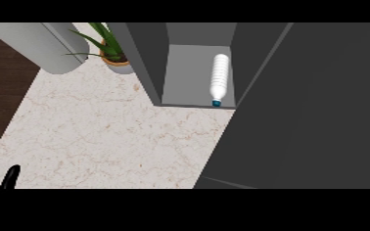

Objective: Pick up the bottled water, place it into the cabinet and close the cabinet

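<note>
Bottled water lies on its side inside the open cabinet, blue cap at the front edge. Left hand shows at lower left; its state cannot be told.

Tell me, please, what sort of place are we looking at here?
Most likely a kitchen worktop. A pale marble-patterned counter carries an open grey cabinet with a bottle lying inside it, and a potted plant stands just to the cabinet's left.
</note>
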